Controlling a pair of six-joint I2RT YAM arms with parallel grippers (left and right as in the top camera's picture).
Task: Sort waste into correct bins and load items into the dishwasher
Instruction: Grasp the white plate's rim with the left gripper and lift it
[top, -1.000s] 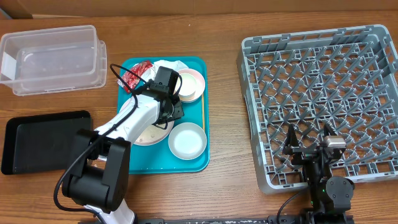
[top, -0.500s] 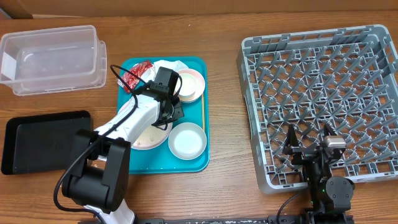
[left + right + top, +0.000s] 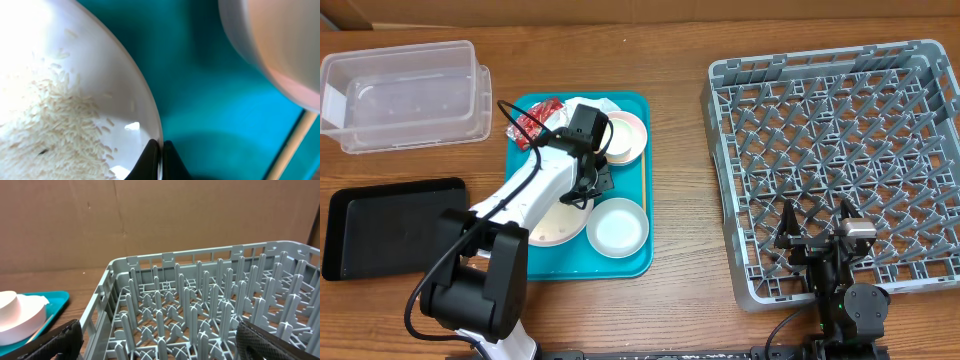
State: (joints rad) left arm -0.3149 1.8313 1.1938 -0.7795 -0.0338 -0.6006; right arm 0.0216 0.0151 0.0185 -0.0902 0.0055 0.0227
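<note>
My left gripper (image 3: 590, 188) is shut on the rim of the pale pink plate (image 3: 552, 225), which lies on the teal tray (image 3: 535, 262). In the left wrist view the jaws (image 3: 161, 160) pinch the plate's edge (image 3: 135, 95), and white rice crumbs (image 3: 55, 130) lie on it. The pink bowl (image 3: 625, 137) and light grey bowl (image 3: 618, 227) sit on the tray. The napkin (image 3: 588, 105) and red wrapper (image 3: 535, 120) lie at its far end. A wooden stick (image 3: 646, 180) lies along its right side. My right gripper (image 3: 817, 232) is open over the grey rack's (image 3: 840, 160) near edge.
The clear tub (image 3: 405, 95) stands at the far left, and the black tray (image 3: 390, 225) lies in front of it. The rack's upright pegs (image 3: 200, 305) fill the right wrist view. I cannot make out the small white cup.
The plate has slid a little toward the front left in my left gripper, and the teal tray has shifted slightly left. The right arm has not moved.
</note>
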